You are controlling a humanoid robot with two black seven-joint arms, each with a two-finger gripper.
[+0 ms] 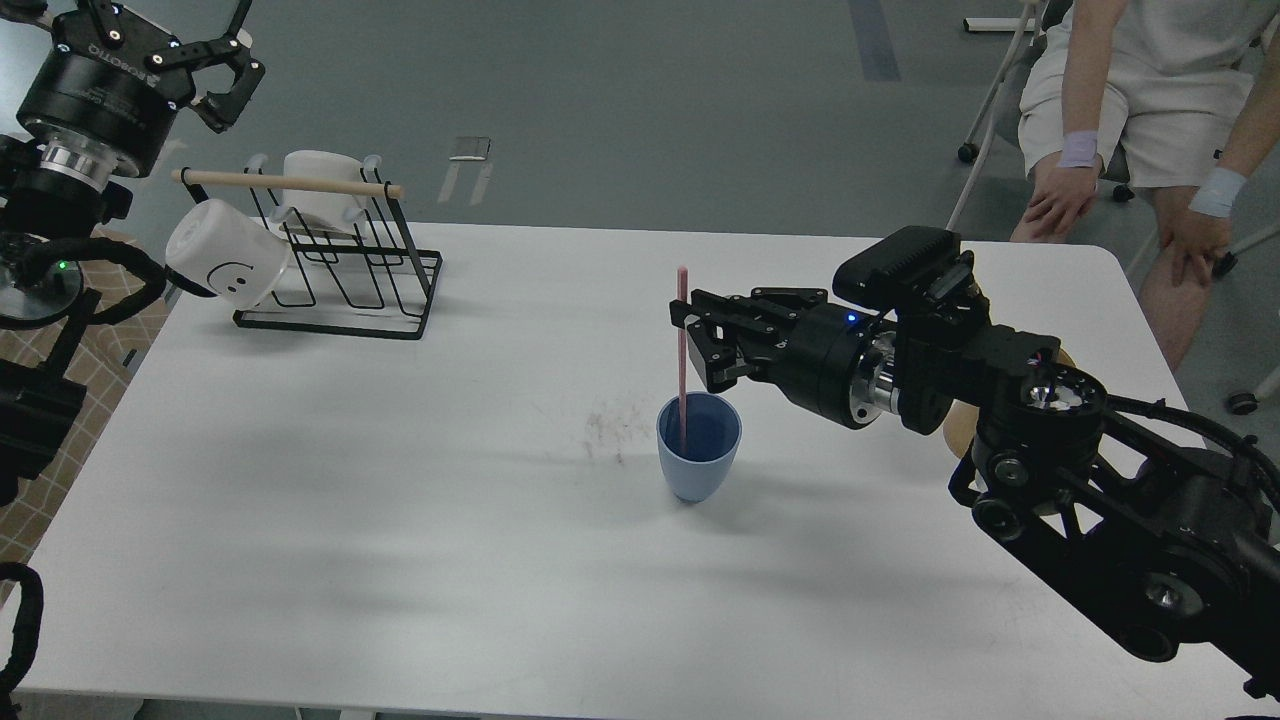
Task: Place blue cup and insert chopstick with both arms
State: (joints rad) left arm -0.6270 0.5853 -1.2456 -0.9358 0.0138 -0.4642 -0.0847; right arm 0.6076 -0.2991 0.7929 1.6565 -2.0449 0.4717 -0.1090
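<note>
The light-blue cup [699, 460] stands upright on the white table [400, 520], just right of centre. The thin pale-pink chopstick [682, 340] stands nearly upright with its lower end inside the cup, near the cup's left side. My right gripper [700, 340] hovers just above and right of the cup. Its fingers look parted, and the stick passes by its upper fingertip [686, 308]. My left gripper [228, 82] is raised at the far left above the rack, open and empty.
A black wire rack [340, 270] with a wooden rod [290, 183] stands at the back left and holds a white smiley-face mug [225, 265] and another white mug [318, 180]. A tan holder [957, 430] peeks from behind my right arm. A seated person [1140, 110] is at the back right.
</note>
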